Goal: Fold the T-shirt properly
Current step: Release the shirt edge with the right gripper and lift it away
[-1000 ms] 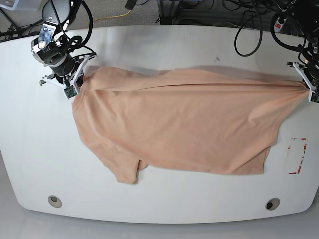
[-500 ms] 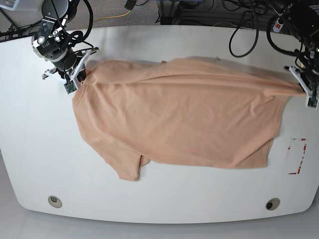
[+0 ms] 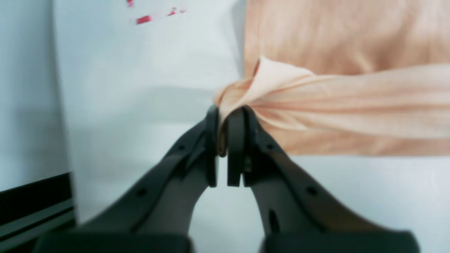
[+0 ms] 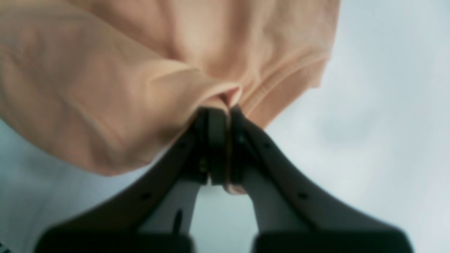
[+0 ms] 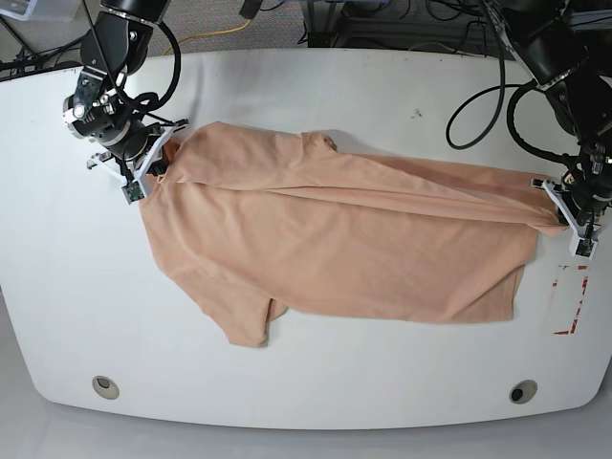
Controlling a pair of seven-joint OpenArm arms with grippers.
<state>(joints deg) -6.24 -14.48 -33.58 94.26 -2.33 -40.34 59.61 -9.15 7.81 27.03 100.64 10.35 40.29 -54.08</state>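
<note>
Peach short-sleeved cotton T-shirt (image 5: 344,249) lies spread across the white table (image 5: 306,86), its upper edge now folded lower toward the middle than a second ago. Left gripper (image 5: 572,222) has dropped nearer the red-marked label (image 5: 570,299); right gripper (image 5: 143,164) barely moved. Both sets of fingers (image 3: 236,140) pinch shirt fabric. No readable writing.

Both wrist views were soft and out of focus — the T-shirt (image 4: 147,70) ran off the top and left edges of the right wrist picture, and off the top and right of the left wrist one. Red marks (image 3: 144,19) on the table (image 3: 140,88) were too blurred to read. A dark object (image 3: 35,207) at the lower left was cut off, unidentifiable.
</note>
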